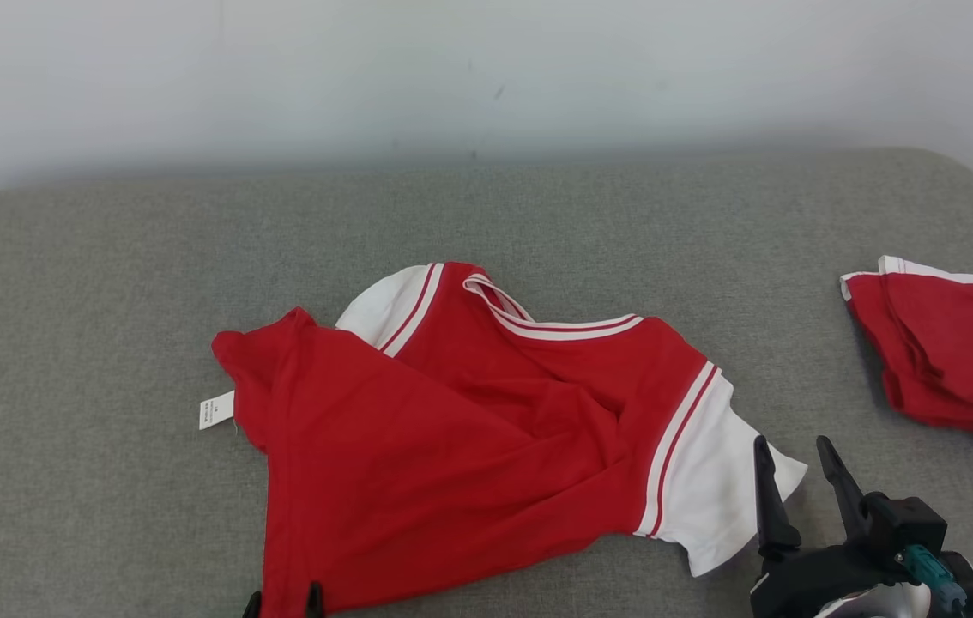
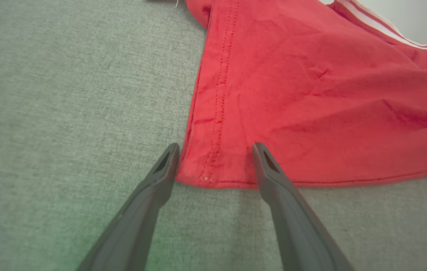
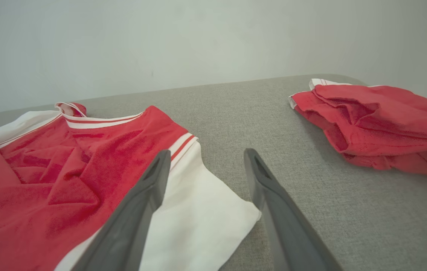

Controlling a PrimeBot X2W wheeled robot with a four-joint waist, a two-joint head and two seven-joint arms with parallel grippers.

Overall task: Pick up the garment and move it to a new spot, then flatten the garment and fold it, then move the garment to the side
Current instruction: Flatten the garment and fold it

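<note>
Two garment edges straddled: left claw, right claw.

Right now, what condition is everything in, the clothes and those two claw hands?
Red and white shirt: lying rumpled, one side folded over itself, not yet flat.
Second red garment: folded up at the right.
Label: sticking out at the shirt's left edge.
Left gripper: open, fingertips astride the shirt's hem corner, gripping nothing.
Right gripper: open, by the white sleeve, gripping nothing.
</note>
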